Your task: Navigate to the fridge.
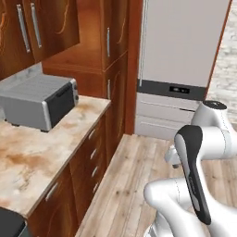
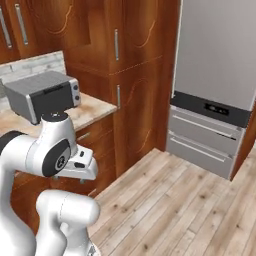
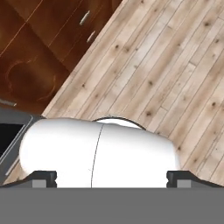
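The fingers (image 3: 112, 178) show as two dark tips at the bottom of the hand view, set wide apart with nothing held between them, aimed down at the wood floor (image 3: 175, 65). The fridge (image 1: 185, 51) stands ahead and to the right of the base, past the end of the tabletop (image 1: 41, 148), with open floor between. Its long axis is vertical. Its top is cut off in both base views. The toaster oven (image 1: 41, 99) sits on the tabletop, left.
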